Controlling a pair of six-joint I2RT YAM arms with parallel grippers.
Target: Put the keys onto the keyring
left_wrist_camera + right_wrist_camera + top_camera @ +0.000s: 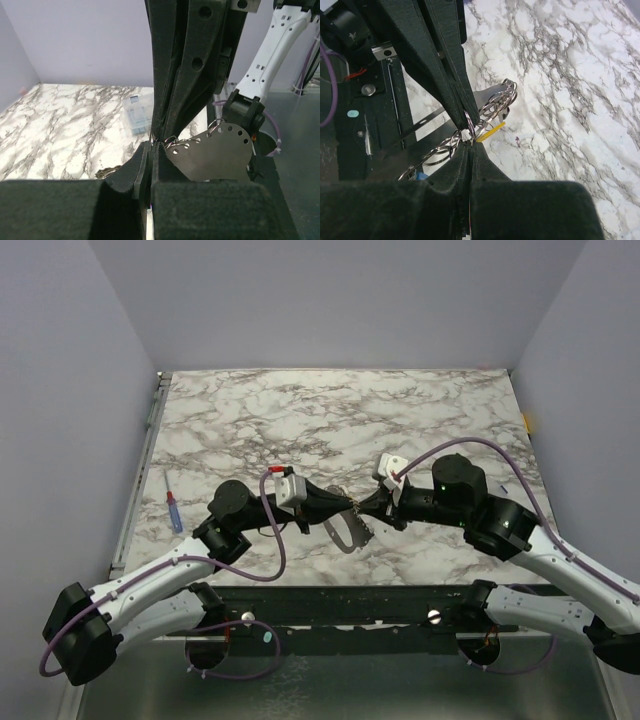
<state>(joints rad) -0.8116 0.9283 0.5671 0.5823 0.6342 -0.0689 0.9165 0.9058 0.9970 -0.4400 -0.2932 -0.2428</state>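
Both pinched shut on the keyring, the left gripper and right gripper met tip to tip above the table, a yellow-tagged key just beside their tips.

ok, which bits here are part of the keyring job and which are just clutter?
Job: left hand, right hand, bunch of keyrings, yellow-tagged key, perforated metal plate on the rings.
Lying about: red-and-blue stick, clear plastic box.
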